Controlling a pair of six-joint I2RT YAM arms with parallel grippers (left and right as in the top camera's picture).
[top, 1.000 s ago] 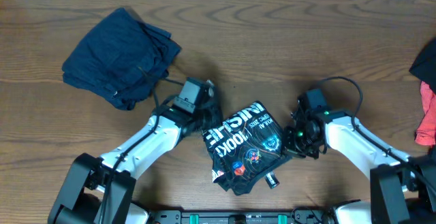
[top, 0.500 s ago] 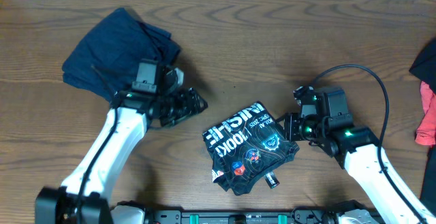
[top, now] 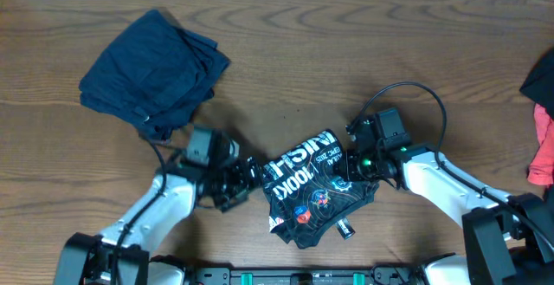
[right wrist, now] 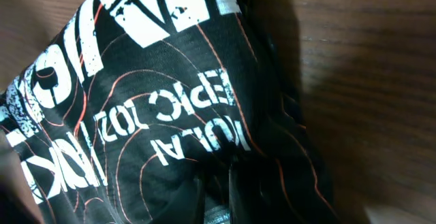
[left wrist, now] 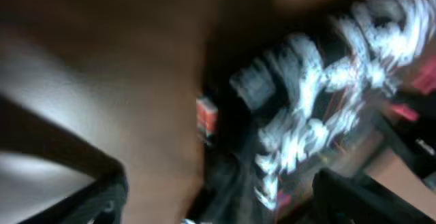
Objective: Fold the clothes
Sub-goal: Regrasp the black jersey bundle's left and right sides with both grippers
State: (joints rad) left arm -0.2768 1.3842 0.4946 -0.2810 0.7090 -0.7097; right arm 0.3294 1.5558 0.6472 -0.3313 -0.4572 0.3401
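The clothes [top: 312,185], a black jersey with orange contour lines and big white lettering, lie as a folded bundle at the table's front centre. My left gripper [top: 247,181] is at the bundle's left edge. In the blurred left wrist view its jaws [left wrist: 228,193] stand wide open, and the jersey [left wrist: 306,115] lies just ahead and partly between them. My right gripper [top: 355,165] sits on the bundle's right edge. Seen from the right wrist, its fingers [right wrist: 212,180] are pinched close together on a fold of the jersey [right wrist: 157,108].
A folded dark-blue garment [top: 151,68] lies at the back left. More clothing, red [top: 542,146] and black [top: 538,81], sits at the right edge. A small black tag [top: 346,230] sticks out below the jersey.
My left arm swung out toward the blue garment, then came back to the jersey's left edge with its jaws opened. My right gripper opened briefly, then closed on the right edge.
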